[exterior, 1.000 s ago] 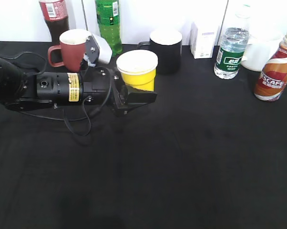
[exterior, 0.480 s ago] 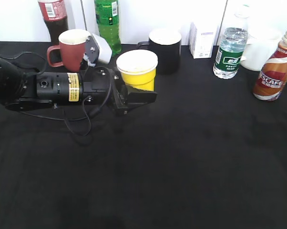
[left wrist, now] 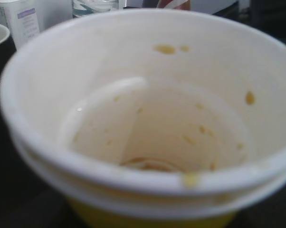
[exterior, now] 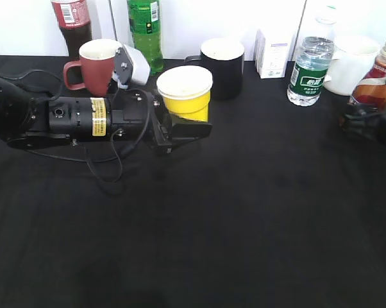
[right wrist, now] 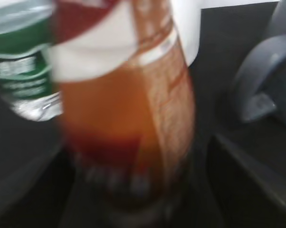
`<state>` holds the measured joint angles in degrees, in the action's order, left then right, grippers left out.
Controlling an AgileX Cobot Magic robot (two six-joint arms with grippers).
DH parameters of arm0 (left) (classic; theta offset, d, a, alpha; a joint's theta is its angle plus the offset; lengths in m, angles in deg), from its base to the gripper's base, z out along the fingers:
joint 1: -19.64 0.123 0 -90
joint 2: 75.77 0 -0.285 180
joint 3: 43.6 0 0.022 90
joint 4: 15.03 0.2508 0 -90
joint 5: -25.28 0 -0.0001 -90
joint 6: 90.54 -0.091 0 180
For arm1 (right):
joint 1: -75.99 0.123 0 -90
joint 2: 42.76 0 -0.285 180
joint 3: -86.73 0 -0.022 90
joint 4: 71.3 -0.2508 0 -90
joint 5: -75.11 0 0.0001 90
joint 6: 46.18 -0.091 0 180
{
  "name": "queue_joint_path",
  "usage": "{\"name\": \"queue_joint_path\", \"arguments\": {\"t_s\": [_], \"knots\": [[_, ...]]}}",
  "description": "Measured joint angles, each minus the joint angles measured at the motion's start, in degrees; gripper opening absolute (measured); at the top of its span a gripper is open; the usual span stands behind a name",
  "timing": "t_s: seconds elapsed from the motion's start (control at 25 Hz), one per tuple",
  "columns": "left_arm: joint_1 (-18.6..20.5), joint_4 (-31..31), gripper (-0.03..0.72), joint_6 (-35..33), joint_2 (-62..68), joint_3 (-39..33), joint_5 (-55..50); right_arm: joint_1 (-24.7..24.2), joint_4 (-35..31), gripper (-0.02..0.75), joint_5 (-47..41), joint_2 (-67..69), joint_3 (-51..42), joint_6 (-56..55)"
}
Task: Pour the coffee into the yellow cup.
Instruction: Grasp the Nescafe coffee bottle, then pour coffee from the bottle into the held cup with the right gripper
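The yellow cup (exterior: 184, 96) with its white rim is held upright above the black table. My left gripper (exterior: 180, 128) lies at its base and is shut on it. In the left wrist view the yellow cup (left wrist: 147, 118) fills the frame, white inside with a few brownish spots; the jaws are hidden. The coffee bottle (exterior: 374, 92) stands at the right edge. My right gripper (exterior: 363, 120) is open around its lower part, which it hides. In the blurred right wrist view the coffee bottle (right wrist: 124, 118) sits between the fingers of my right gripper (right wrist: 133, 190).
At the back stand a dark-red mug (exterior: 98, 64), a black mug (exterior: 224, 67), a cola bottle (exterior: 71, 19), a green bottle (exterior: 145, 29), a white box (exterior: 272, 54), a water bottle (exterior: 310, 67) and a white vessel (exterior: 353, 70). The water bottle (right wrist: 19, 66) stands left of the coffee.
My right gripper has come into view at the right edge and now covers the lower part of the coffee bottle. The left arm and the yellow cup have not moved.
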<state>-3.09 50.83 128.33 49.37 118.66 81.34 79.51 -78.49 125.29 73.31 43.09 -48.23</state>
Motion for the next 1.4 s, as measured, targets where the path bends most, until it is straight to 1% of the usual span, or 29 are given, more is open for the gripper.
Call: {"name": "queue_joint_path", "arguments": {"t_s": [0.08,0.12,0.24,0.48,0.52,0.56,0.64,0.76,0.8,0.84,0.88,0.92,1.04,1.12,1.16,1.32,1.4], "knots": [[0.0,0.0,0.45,0.0,0.0,0.0,0.1,0.0,-0.1,0.66,0.5,4.3,4.0,0.2],[0.0,0.0,0.45,0.0,0.0,0.0,0.1,0.0,-0.2,0.641,0.8,5.7,5.5,0.2],[0.0,0.0,0.45,0.0,0.0,0.0,0.2,0.0,-0.2,0.534,3.5,6.6,6.1,0.4],[0.0,0.0,0.45,0.0,0.0,0.0,0.5,0.0,-0.3,0.534,8.2,6.9,5.9,0.7],[0.0,0.2,0.45,0.0,0.0,0.0,0.6,0.0,-0.2,0.534,5.9,5.4,5.7,2.8],[0.0,0.6,0.45,0.0,0.0,0.0,1.1,0.1,0.8,0.534,1.7,2.2,5.7,5.3],[-0.6,1.0,0.45,0.0,0.0,0.0,1.7,0.9,7.2,0.534,-3.9,-4.9,5.6,7.8],[-3.9,1.8,0.45,0.0,0.0,0.9,0.4,4.6,16.0,0.534,-6.5,-11.5,5.6,12.7],[-5.4,2.5,0.45,0.0,0.0,2.2,-1.0,5.5,20.9,0.534,-6.9,-12.2,5.6,13.9],[-7.1,2.6,0.45,0.0,0.0,3.3,-2.2,5.8,26.4,0.534,-7.0,-12.6,5.6,15.3],[-8.3,2.6,0.45,0.0,0.0,4.3,-3.3,5.8,30.5,0.534,-7.0,-12.7,5.6,16.0],[-9.5,2.5,0.45,0.0,0.0,4.6,-4.7,5.8,32.4,0.534,-7.2,-12.8,5.6,16.4],[-12.1,1.9,0.45,0.0,0.0,4.6,-8.8,5.8,33.2,0.534,-5.7,-13.0,5.6,21.5],[-12.8,-2.4,0.45,0.0,0.1,4.6,-9.8,5.8,33.3,0.534,-2.4,-13.0,5.6,27.8],[-13.0,-3.2,0.45,0.0,0.1,4.6,-9.9,5.8,33.3,0.534,-1.5,-13.0,5.6,31.7],[-14.6,-3.6,0.45,0.0,0.1,4.6,-10.0,5.8,33.3,0.534,-0.9,-13.0,5.6,46.3],[-15.3,-3.5,0.45,0.0,0.1,4.6,-10.0,5.8,33.3,0.534,-0.9,-13.0,5.6,51.8]]}}
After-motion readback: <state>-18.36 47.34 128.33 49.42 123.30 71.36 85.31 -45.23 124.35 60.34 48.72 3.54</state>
